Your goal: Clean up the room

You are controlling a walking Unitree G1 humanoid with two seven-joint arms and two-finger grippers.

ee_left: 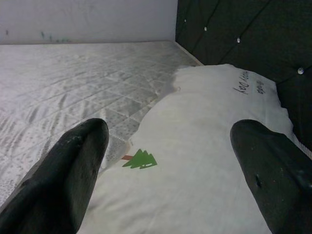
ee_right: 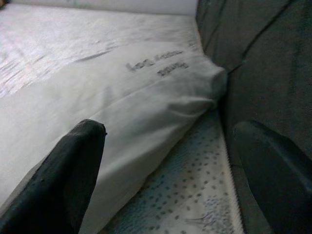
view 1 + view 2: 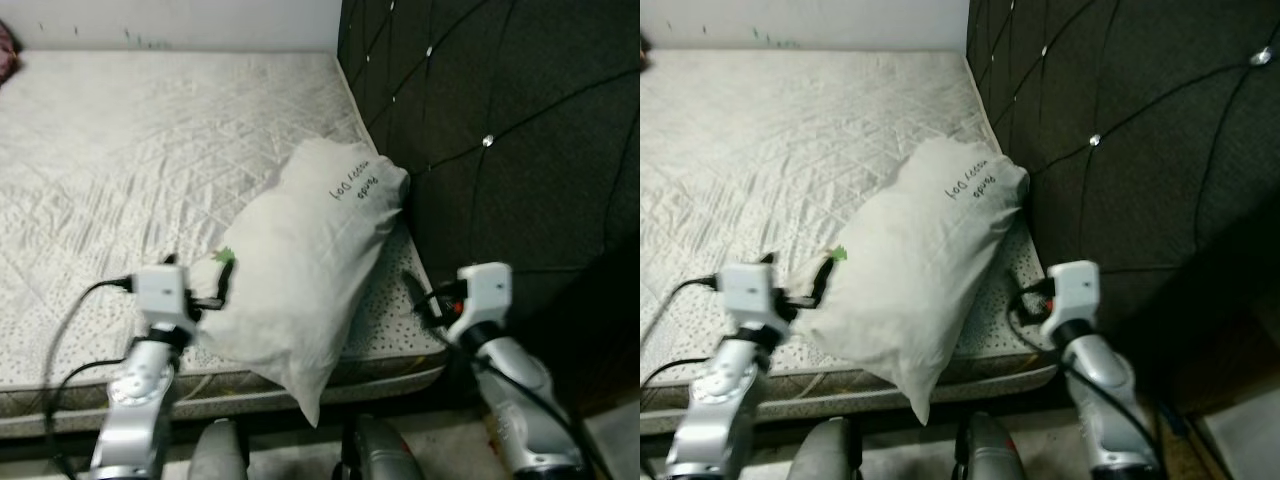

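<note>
One pillow (image 3: 300,270) — between two spread grippers

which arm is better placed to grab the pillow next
Left, probably. The left gripper sits open at the pillow, whose near edge lies between its fingers in the left wrist view. The right gripper, also open, is beside the pillow's far side, over the mattress edge by the headboard.

The pillow (image 3: 300,270) bears dark handwriting, too blurred to read, perhaps two short lines.
</note>
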